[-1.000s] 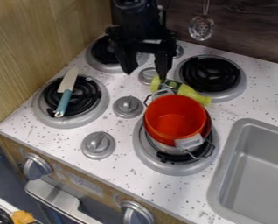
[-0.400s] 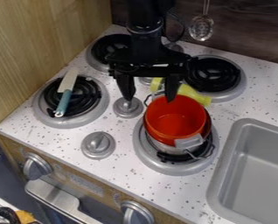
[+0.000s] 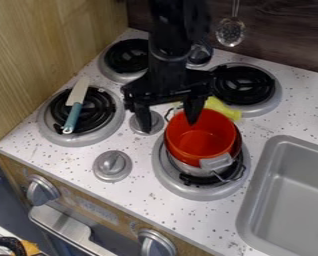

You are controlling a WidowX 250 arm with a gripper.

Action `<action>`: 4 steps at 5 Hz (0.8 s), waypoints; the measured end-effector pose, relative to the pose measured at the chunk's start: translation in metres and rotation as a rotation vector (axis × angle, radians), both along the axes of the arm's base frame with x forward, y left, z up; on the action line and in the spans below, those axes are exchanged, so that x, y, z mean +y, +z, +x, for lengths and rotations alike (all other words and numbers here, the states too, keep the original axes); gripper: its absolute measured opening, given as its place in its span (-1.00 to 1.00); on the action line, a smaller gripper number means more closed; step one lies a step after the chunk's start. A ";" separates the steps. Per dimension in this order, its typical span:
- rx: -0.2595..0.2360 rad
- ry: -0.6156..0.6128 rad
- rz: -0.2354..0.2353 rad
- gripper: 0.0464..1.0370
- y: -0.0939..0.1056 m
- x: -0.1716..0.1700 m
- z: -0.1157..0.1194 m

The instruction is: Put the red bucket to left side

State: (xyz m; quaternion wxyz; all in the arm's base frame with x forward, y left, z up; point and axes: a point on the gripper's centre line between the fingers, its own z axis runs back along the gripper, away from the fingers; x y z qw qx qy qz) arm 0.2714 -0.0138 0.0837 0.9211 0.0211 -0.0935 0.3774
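Observation:
The black gripper hangs over the upper left rim of the red bucket, its two fingers open and apart. One fingertip is over the bucket's opening near its rim, and the other is to the left, over a stove knob. The red bucket rests inside a metal pot on the front right burner. I cannot tell whether the fingers touch the bucket.
A knife with a blue handle lies on the front left burner. Behind the bucket is a yellow-green object. The grey sink is at the right, and a wooden wall rises at the left.
The gripper has come forward and down from the rear burners to the bucket's upper left rim, staying open. The bucket has not moved.

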 end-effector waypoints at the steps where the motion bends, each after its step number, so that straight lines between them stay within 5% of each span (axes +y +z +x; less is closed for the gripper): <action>1: 0.036 0.123 -0.032 0.93 -0.007 -0.003 -0.005; 4: 0.058 0.415 -0.070 0.93 -0.039 -0.004 -0.015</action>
